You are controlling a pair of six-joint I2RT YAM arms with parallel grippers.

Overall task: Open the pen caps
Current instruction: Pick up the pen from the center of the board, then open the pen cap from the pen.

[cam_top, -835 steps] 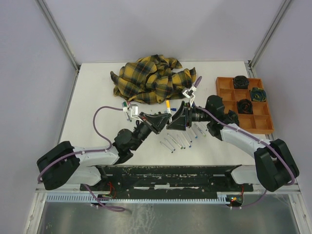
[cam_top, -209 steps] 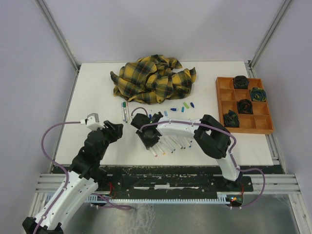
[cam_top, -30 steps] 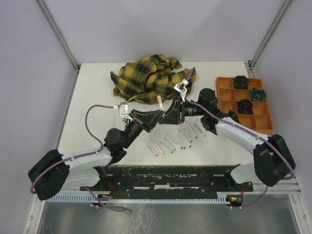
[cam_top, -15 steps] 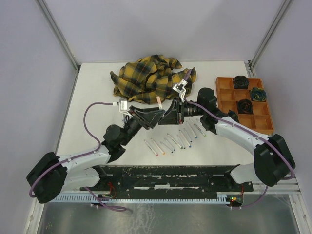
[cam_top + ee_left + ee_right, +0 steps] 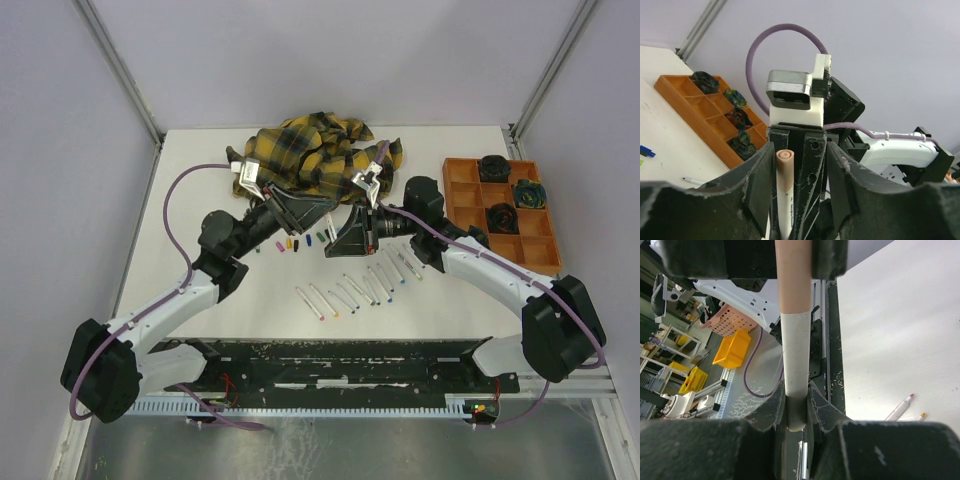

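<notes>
1. Pale grey walls (image 5: 330, 60) enclose a white table (image 5: 190, 200). A plaid cloth (image 5: 300, 165) lies beyond both pincers, and an orange tray (image 5: 462, 190) sits right of them.
2. The right pincer (image 5: 796, 415) is clamped on a white pen (image 5: 796, 355).
3. The left pincer (image 5: 800, 155) flanks the pen's peach cap (image 5: 784, 167); I cannot tell whether it grips.
4. Other pens (image 5: 360, 290) and loose caps (image 5: 290, 242) lie on the table nearer than the pincers.

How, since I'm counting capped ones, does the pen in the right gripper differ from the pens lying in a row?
The held pen is clamped in the right gripper, above the table; the row of pens lies flat on it. The held pen wears a peach cap; the row of pens shows only small coloured tips. Both have thin white barrels.
</notes>
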